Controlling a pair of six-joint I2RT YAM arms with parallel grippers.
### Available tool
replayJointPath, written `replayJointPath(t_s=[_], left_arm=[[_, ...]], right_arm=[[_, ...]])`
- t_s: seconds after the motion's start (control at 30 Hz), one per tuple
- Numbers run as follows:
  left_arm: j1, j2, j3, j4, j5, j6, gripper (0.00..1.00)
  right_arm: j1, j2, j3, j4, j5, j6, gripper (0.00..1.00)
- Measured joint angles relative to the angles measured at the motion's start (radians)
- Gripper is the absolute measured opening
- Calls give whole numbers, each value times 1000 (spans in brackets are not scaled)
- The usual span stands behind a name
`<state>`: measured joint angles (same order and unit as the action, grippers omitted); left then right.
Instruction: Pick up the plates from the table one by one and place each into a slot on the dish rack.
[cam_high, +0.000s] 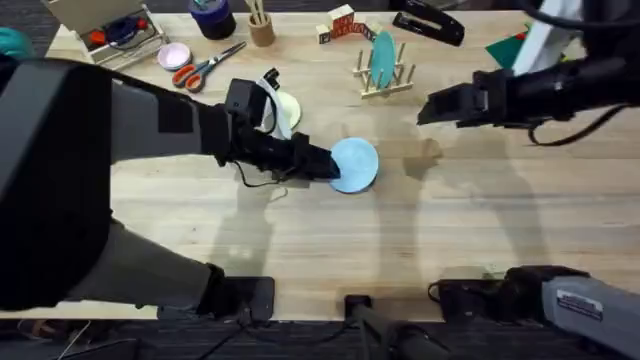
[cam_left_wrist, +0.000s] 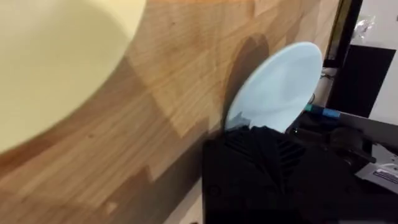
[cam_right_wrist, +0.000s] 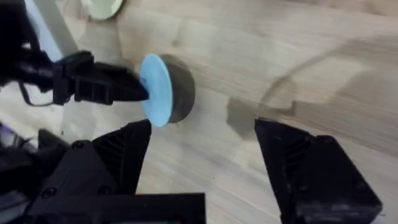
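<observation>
My left gripper is shut on the left edge of the light blue plate, near the middle of the table. The right wrist view shows this plate tilted up off the wood, with its shadow behind it. In the left wrist view the blue plate sticks out past my black finger. The pale yellow plate lies flat behind the left arm, partly hidden. The dish rack stands at the back. My right gripper hovers open to the right of the rack with nothing between its fingers.
A darker teal plate stands upright in the rack. At the back left are a small pink dish, orange-handled scissors, a cup of sticks and a box of items. A black stapler lies at the back right.
</observation>
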<state>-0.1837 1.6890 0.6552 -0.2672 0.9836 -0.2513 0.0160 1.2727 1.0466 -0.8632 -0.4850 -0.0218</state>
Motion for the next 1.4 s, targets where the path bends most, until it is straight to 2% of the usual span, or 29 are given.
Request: replayJointPath(t_s=[0.23, 0.63, 0.87, 1.07, 1.13, 1.17, 1.23, 1.33, 1.4], left_arm=[[0, 0, 0, 1, 0, 0, 41], [0, 0, 0, 1, 0, 0, 41], [0, 0, 0, 1, 0, 0, 41], [0, 0, 0, 1, 0, 0, 41], [0, 0, 0, 1, 0, 0, 41], [0, 0, 0, 1, 0, 0, 41], [0, 0, 0, 1, 0, 0, 41], [0, 0, 0, -1, 0, 0, 41], [0, 0, 0, -3, 0, 0, 41]], right_arm=[[70, 114, 0, 14, -36, -40, 995], [211, 294, 0, 135, -46, -62, 996], [296, 372, 0, 184, -58, -61, 995], [348, 407, 0, 239, -87, -60, 945], [358, 420, 0, 247, -90, -56, 861], [361, 426, 0, 249, -92, -55, 771], [366, 439, 0, 251, -93, -52, 510], [368, 445, 0, 251, -92, -49, 285], [364, 444, 2, 250, -97, -45, 96]])
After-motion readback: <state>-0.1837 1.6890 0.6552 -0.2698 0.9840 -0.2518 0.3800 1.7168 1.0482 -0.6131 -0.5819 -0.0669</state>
